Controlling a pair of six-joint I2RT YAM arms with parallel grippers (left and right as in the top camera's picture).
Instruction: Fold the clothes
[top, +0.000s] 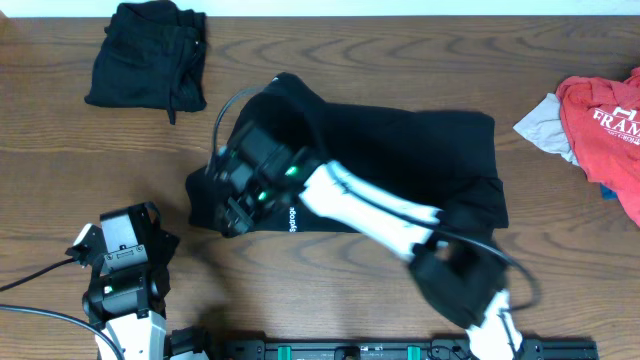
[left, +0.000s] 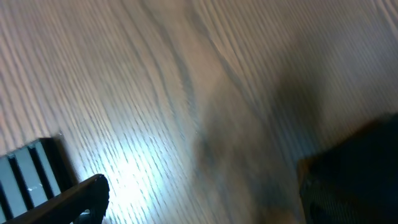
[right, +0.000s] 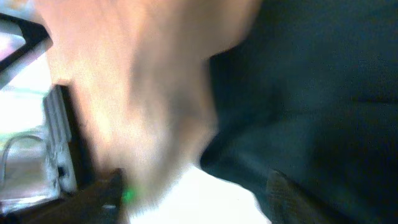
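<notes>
The right jaws are standing released. In the blurred right wrist view their fingers (right: 107, 191) are sitting well apart and gripping nothing. The edge of the black top (right: 311, 81) is lying between them, nearer the right-hand finger, and pale counter (right: 124, 81) and part of the left arm are filling the rest of that view. From overhead these jaws are hanging over the near-left corner of the black top (top: 420, 150). Whether they are touching the cloth I cannot tell. The right arm (top: 370, 205) is reaching in from the near right of the counter (top: 250, 290) and crossing the garment's near edge.

The black top is lying spread in the middle of the counter, its long axis running left to right. Its right end is looking square-cut, while its left end is skewing into a corner that is poking toward the far side. Which end is the neck I cannot tell. White lettering (top: 293, 215) is showing at the near edge, just beside the arm, too small to read.

The left jaws are also standing released, their fingers (left: 87, 194) far apart with only bare wood between them. The left arm (top: 122, 270) is sitting at the near-left corner, well apart from the black top.

A folded black garment (top: 148, 55) is lying at the far left. At the right edge a red tee (top: 600, 115) with white letters is lying crumpled and partly cut off, touching a light grey piece (top: 543, 122).
</notes>
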